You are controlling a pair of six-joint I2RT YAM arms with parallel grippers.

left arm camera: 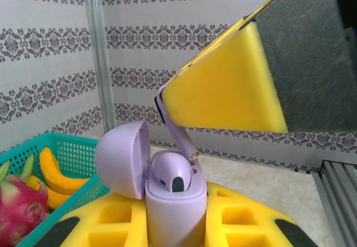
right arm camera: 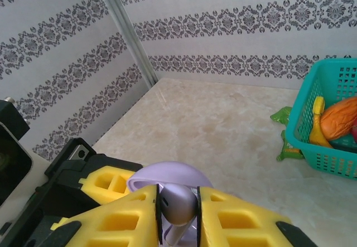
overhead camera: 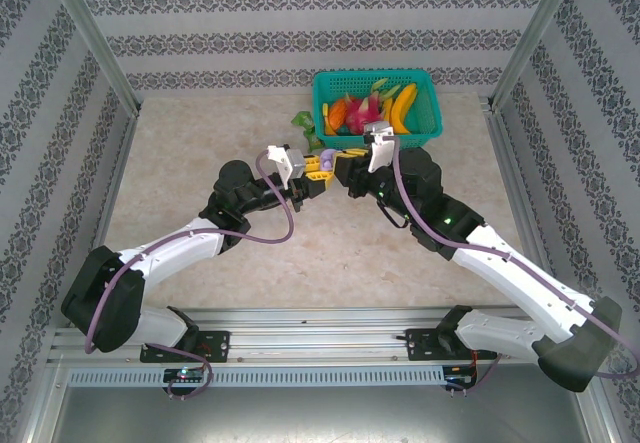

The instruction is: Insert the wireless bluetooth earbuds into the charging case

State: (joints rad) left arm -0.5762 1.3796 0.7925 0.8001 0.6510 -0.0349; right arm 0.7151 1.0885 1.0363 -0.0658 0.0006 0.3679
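Pinching a purple earbud (right arm camera: 177,198), right end effector (right arm camera: 178,212) faces left end effector (left arm camera: 175,231) gripping case (left arm camera: 170,202).

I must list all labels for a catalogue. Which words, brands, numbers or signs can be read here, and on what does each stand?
No text can be read.
the purple charging case: plain, no brand.
the purple earbud: plain.
the teal basket: no label.
the wallpaper: ornament only, no letters.

purple case (left arm camera: 173,213) base cut off btm; earbud (left arm camera: 184,141) head behind claw pad (left arm camera: 223,85)
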